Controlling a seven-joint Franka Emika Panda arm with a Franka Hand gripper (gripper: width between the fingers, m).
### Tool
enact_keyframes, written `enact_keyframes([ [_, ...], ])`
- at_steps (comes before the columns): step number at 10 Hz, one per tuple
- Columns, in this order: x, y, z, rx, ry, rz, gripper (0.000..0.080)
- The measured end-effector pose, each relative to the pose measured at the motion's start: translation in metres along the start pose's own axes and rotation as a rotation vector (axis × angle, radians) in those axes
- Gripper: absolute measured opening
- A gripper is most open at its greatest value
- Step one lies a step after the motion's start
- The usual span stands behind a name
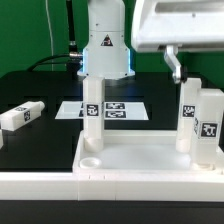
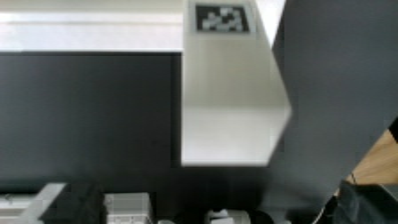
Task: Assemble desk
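1. Exterior view: the arm (image 1: 105, 45) reaches in from the top right, wrist tilted. Its pincer (image 1: 102, 80) sits right at the top of an upright leg (image 1: 92, 115).
2. The pincer is spread, not gripping that leg. The wrist view is blurred and shows only a white tagged leg (image 2: 231, 90) running lengthways over dark ground.
3. One desk top (image 1: 140, 160) lies rim up at the front of the dark worktop (image 1: 45, 90). It has an open round socket (image 1: 88, 158) in its near corner on the exterior view's left.
4. Four legs, three standing and one lying:
   - The upright leg stands at the desk top's far corner on the exterior view's left.
   - A second leg (image 1: 188, 115) and a third leg (image 1: 208, 125) stand close together on the exterior view's right.
   - A fourth leg (image 1: 22, 116) lies on the worktop, well apart, on the exterior view's left.
5. One marker board (image 1: 118, 108) lies flat behind the desk top.
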State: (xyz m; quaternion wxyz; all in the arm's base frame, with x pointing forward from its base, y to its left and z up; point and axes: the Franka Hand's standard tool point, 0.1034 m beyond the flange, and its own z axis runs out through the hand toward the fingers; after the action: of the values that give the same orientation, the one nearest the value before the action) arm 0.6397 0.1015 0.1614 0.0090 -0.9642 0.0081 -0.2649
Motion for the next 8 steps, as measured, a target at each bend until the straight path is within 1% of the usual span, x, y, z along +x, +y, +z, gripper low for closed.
enact_keyframes([
  [1,-0.003,0.000,0.003,-0.002,-0.001,-0.003,0.0649],
  [2,-0.007,0.000,0.006,-0.004,-0.041,-0.002,0.0649],
  [3,-0.005,-0.001,0.005,-0.003,-0.035,-0.002,0.0649],
  [4,-0.009,0.000,0.007,-0.004,-0.062,-0.001,0.0649],
  [5,-0.016,0.000,0.007,-0.007,-0.201,0.006,0.0649],
  [6,-0.009,0.000,0.006,-0.006,-0.234,0.010,0.0649],
  [7,-0.016,-0.001,0.005,-0.007,-0.329,0.014,0.0649],
  [8,-0.017,-0.002,0.004,-0.009,-0.404,0.013,0.0649],
])
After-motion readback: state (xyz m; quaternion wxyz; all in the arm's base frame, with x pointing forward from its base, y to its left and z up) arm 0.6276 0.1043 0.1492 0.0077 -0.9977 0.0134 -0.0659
